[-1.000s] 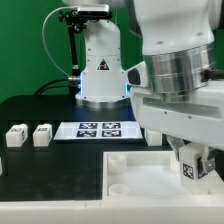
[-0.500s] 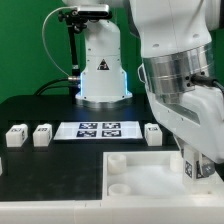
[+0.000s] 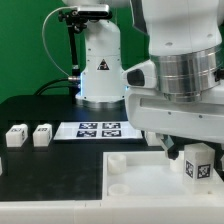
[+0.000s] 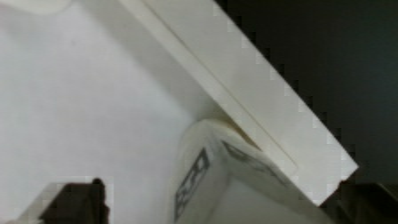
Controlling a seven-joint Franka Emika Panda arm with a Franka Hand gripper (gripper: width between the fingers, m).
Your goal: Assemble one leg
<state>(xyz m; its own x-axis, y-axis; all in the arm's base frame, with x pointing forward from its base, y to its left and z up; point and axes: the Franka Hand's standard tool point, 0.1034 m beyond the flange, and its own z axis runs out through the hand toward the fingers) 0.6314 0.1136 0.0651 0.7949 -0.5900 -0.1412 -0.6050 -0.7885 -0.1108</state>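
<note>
The leg point(image 3: 197, 166), a small white block with a black-and-white tag, stands upright at the white tray's point(image 3: 140, 178) corner on the exterior view's right. My gripper point(image 3: 195, 160) hangs right over it. In the wrist view the leg point(image 4: 228, 172) sits between the fingers next to the tray's rim point(image 4: 249, 85). A strip of tray shows between the dark finger point(image 4: 75, 202) and the leg, so the jaws stand open around it. The other finger is hard to tell from the black table.
Two more white legs point(image 3: 15, 136) point(image 3: 42, 134) stand at the exterior view's left on the black table. The marker board point(image 3: 97, 129) lies behind the tray. A white robot base point(image 3: 100, 65) stands at the back. The arm's body hides part of the area right of the marker board.
The wrist has turned and shifted left, now hiding the upper part of the leg that stands right of the marker board. The tagged leg at the tray corner shows more fully than before.
</note>
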